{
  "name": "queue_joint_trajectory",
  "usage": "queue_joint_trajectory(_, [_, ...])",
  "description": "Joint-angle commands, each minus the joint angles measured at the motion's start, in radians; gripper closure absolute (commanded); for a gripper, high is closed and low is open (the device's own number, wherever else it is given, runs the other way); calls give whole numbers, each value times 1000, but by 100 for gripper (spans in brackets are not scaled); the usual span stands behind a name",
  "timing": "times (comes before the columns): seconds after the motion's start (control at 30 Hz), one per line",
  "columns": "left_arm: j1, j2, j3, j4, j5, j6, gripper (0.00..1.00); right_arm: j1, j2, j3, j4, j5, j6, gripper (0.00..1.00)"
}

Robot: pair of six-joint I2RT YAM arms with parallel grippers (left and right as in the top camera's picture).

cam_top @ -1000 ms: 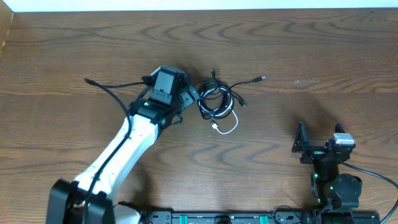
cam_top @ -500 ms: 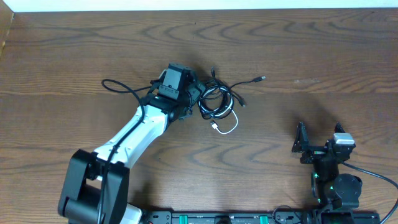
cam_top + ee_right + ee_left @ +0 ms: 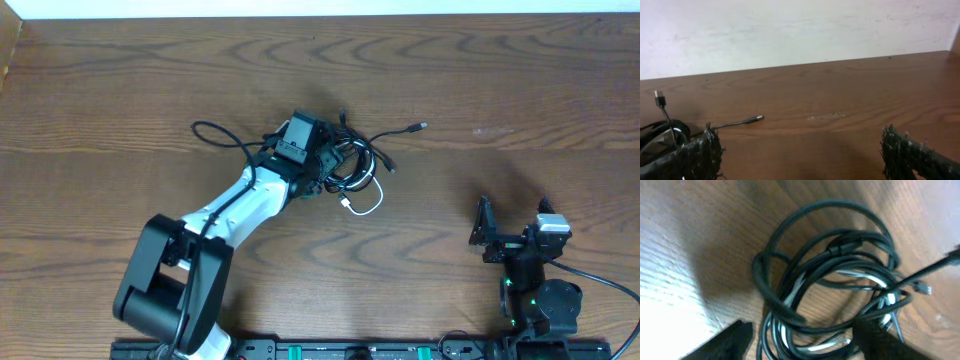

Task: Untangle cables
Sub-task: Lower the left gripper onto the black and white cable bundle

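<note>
Looking overhead: left gripper (image 3: pixel 328 170) over the tangled cables (image 3: pixel 362 170); right gripper (image 3: pixel 483 232) well apart.
Left wrist: jaws part open astride them, nothing pinched.
Right wrist: jaws wide, empty.
Risk: pinching several strands together would drag the whole knot.

From overhead we looked straight down on the table (image 3: pixel 100 80), far enough off to take in nearly all of it. The left wrist camera hung very close above the cables (image 3: pixel 830 280), tilted down at the wood, with the left fingers (image 3: pixel 732 340) blurred at its bottom edge; that coil was only a small knot mid-frame overhead. The right wrist camera sat low at the table's near right and faced level across it toward the wall (image 3: pixel 790 30), between the right fingers (image 3: pixel 695 155), catching at its left edge the coil's rim and one plug (image 3: pixel 757 119), both shared with overhead.
</note>
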Motion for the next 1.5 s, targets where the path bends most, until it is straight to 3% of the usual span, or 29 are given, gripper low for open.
queue_joint_trajectory(0.0, [-3,34,13,-10,-12,136,56,-7,-3,-1,-3,8,14,1])
queue_joint_trajectory(0.03, [-6,36,13,-16,-11,136,64,-7,-3,-1,-3,8,14,1])
queue_joint_trajectory(0.17, [-27,36,13,-19,-5,127,76,-7,-3,-1,-3,8,14,1])
queue_joint_trajectory(0.27, [-48,36,13,-42,-5,-1,92,-7,-3,-1,-3,8,14,1])
queue_joint_trajectory(0.43, [-105,36,13,-113,3,-460,92,-7,-3,-1,-3,8,14,1])
queue_joint_trajectory(0.5, [-137,36,13,-104,32,-552,92,-7,-3,-1,-3,8,14,1])
queue_joint_trajectory(0.57, [-167,36,13,-76,53,-560,92,-7,-3,-1,-3,8,14,1])
queue_joint_trajectory(0.9, [-222,-22,14,-30,55,-129,92,-7,-3,-1,-3,8,14,1])
queue_joint_trajectory(1.0, [-222,-80,14,58,47,47,83,-7,-3,-1,-3,8,14,1])
queue_joint_trajectory(1.13, [-217,-188,14,108,-41,394,49,-7,-3,-1,-3,8,14,1])
queue_joint_trajectory(1.2, [-211,-241,14,87,-128,548,37,-7,-3,-1,-3,8,14,1])
queue_joint_trajectory(1.27, [-205,-281,14,58,-262,613,31,-7,-3,-1,-3,8,14,1])
queue_joint_trajectory(1.3, [-198,-298,14,38,-401,628,27,-7,-3,-1,-3,8,14,1])
queue_joint_trajectory(1.37, [-190,-297,13,27,-534,627,27,-7,-3,-1,-3,8,14,1])
queue_joint_trajectory(1.47, [-171,-268,12,21,-583,630,27,-7,-3,-1,-3,8,14,1])
